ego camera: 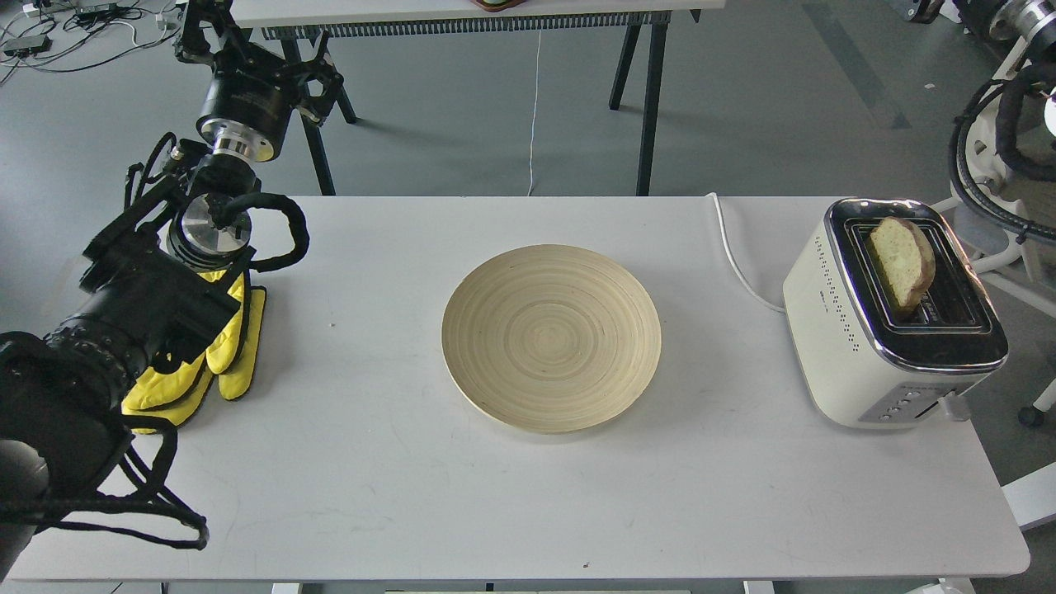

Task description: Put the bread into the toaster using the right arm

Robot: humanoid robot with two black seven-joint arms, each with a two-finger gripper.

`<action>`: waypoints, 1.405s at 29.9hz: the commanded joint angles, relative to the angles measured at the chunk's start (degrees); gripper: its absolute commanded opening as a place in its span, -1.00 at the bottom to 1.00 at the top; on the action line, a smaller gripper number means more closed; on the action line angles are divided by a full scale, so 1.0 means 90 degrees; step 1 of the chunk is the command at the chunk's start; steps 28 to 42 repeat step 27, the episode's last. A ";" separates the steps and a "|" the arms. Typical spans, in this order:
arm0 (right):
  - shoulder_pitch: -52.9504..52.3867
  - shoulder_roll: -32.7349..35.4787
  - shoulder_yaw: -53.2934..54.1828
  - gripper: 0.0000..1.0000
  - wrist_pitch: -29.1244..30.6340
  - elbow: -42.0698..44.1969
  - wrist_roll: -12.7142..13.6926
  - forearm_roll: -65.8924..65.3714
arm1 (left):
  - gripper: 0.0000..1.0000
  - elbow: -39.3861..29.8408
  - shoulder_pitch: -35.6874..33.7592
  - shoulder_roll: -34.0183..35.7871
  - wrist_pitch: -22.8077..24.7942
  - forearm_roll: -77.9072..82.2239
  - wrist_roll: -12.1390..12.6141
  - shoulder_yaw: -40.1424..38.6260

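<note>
The bread (pixel 901 262) stands on edge in the left slot of the cream-white toaster (pixel 850 346) at the table's right end. Its rounded top sticks up above the chrome top, and nothing touches it. My right arm (pixel 1002 124) is raised high at the top right corner, well above and behind the toaster. Its gripper (pixel 922 8) is dark and mostly cut off by the top edge. My left arm comes in from the left. Its gripper (pixel 320 84) is held beyond the table's far left corner, too dark to read.
A round wooden plate (pixel 551 337) lies at the middle of the white table (pixel 412 478). Yellow gloves (pixel 223 346) lie at the left under my left arm. The toaster's white cord (pixel 734 264) runs off the back edge. A white chair (pixel 990 165) stands behind the toaster.
</note>
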State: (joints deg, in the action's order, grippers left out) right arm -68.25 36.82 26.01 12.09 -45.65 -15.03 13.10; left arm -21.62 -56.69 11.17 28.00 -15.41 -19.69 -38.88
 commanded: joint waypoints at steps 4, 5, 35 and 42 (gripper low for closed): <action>0.1108 -0.0984 0.2322 0.99 0.0179 0.0297 0.0185 0.0038 | 1.00 -0.0010 0.0010 -0.0001 0.0000 -0.0026 0.0001 -0.0036; 0.1186 -0.1014 0.2479 0.99 0.0238 0.0297 0.0195 0.0038 | 1.00 0.0000 0.0010 -0.0001 0.0000 -0.0026 0.0010 -0.0036; 0.2134 -0.1738 0.3301 0.99 0.0580 -0.0142 0.0195 0.0097 | 1.00 0.0000 0.0010 0.0028 0.0000 -0.0046 -0.0029 -0.0065; 0.2134 -0.1738 0.3301 0.99 0.0580 -0.0142 0.0195 0.0097 | 1.00 0.0000 0.0010 0.0028 0.0000 -0.0046 -0.0029 -0.0065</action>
